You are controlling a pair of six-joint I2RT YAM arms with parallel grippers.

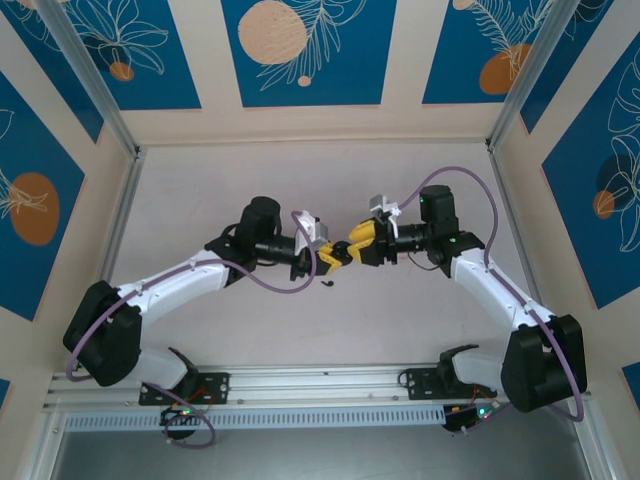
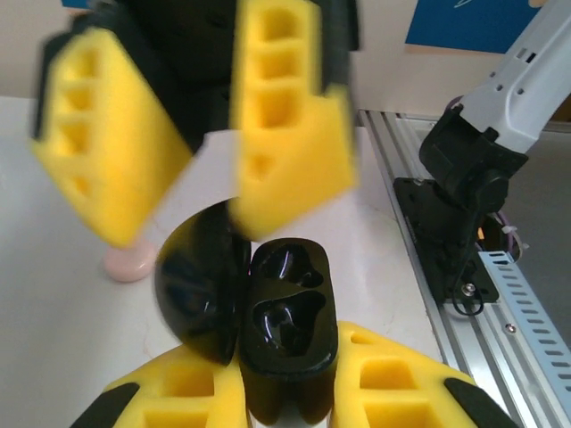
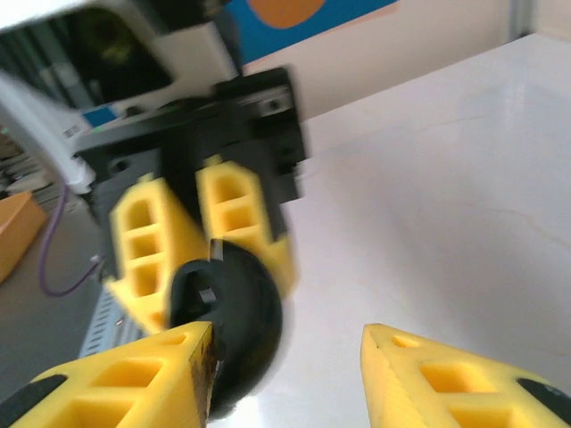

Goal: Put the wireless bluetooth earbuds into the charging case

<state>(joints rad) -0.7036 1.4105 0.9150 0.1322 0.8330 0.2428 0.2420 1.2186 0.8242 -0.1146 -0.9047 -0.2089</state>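
evidently the case [image 2: 287, 330] sits clamped in the left gripper [image 2: 290, 397], long axis along its fingers, lid [image 2: 201, 290] swung aside, both sockets bare and facing the left wrist camera; the right gripper's jaws stand apart and empty just beyond; a round pink thing [image 2: 134, 263] lies on the table [image 2: 53, 339] behind the lid

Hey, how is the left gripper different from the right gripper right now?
The left gripper is shut on the open black charging case; the right gripper is open and grips nothing. The left gripper clamps the case by its base, while the right gripper's tips sit by the case's lid. Both are built of yellow foam-like pads, and they meet tip to tip over the middle of the table.
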